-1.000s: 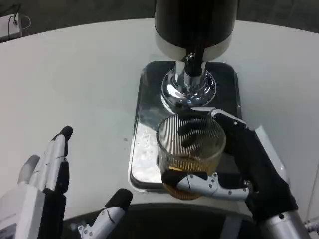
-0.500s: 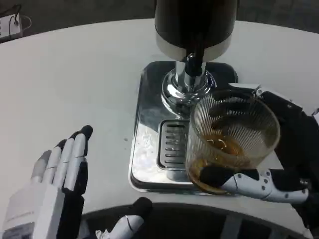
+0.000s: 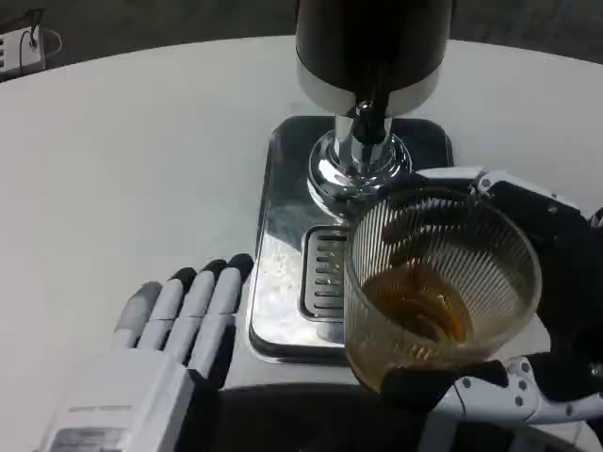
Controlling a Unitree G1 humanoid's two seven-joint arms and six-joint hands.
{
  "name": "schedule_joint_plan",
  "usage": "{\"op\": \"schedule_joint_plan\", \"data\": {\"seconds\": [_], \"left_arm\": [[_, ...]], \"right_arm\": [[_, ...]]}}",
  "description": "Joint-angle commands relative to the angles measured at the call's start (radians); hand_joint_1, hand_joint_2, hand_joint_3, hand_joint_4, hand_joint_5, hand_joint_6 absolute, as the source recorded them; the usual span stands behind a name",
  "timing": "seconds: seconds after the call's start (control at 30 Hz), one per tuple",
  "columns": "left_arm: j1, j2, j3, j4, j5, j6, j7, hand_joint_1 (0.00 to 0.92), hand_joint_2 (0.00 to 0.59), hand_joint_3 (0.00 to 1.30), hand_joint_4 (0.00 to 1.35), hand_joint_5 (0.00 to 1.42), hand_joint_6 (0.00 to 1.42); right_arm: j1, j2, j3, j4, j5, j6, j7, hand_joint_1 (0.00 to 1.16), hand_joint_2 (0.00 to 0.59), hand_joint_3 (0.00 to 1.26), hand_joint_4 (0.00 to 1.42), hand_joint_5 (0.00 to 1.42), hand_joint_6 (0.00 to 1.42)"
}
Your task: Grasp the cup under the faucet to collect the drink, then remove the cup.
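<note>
Cup (image 3: 441,282), a ribbed clear glass with amber drink in its bottom, has come away from under the faucet (image 3: 369,121). A second ago it was already held in the air over the near edge of the steel tray (image 3: 283,188). Now it sits nearer and to the right, looming larger, with most of the grille uncovered to its left. It reads as lifted clear of the tray, though the exact height cannot be judged. Filling looks finished and the removal step is under way; what seems left is carrying the glass off to the surface (image 3: 122,151) and setting it down without slopping the drink.

Right hand (image 3: 542,320) is wrapped around the cup. Its dark fingers show through the far wall of the glass, and a white and black finger curls across the near base, so the grip closes on both sides. It has travelled with the cup toward the near right.

Left hand (image 3: 165,344) holds nothing. Its fingers lie straight and close together, tips pointing far, just left of the tray's near corner. It has crept right and farther in over the last second; whether it rests on the surface or hovers cannot be told.
</note>
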Motion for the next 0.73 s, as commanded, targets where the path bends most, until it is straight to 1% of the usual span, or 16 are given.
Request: {"op": "schedule_joint_plan", "data": {"seconds": [0.03,0.13,0.4,0.73], "left_arm": [[-0.017,0.002,-0.04,-0.015,0.07,-0.029,-0.037,0.0,0.103,0.0,0.0,0.0,0.0],[-0.044,0.0,-0.059,-0.029,0.109,-0.037,-0.06,0.0,0.098,0.0,0.0,0.0,0.0],[-0.058,-0.008,-0.066,-0.037,0.138,-0.047,-0.079,0.0,0.092,0.0,0.0,0.0,0.0],[-0.06,-0.027,-0.064,-0.037,0.145,-0.043,-0.068,0.0,0.092,0.0,0.0,0.0,0.0]], "right_arm": [[0.012,-0.004,-0.029,-0.047,0.044,-0.041,0.007,1.16,0.13,0.81,0.94,1.17,1.42],[0.014,-0.009,-0.039,-0.063,0.05,-0.043,0.01,1.16,0.13,0.81,0.94,1.17,1.42],[0.034,-0.027,-0.052,-0.079,0.042,-0.078,0.026,1.16,0.13,0.81,0.93,1.17,1.42],[0.049,-0.038,-0.046,-0.093,0.045,-0.07,0.046,1.16,0.13,0.81,0.93,1.17,1.42]]}}
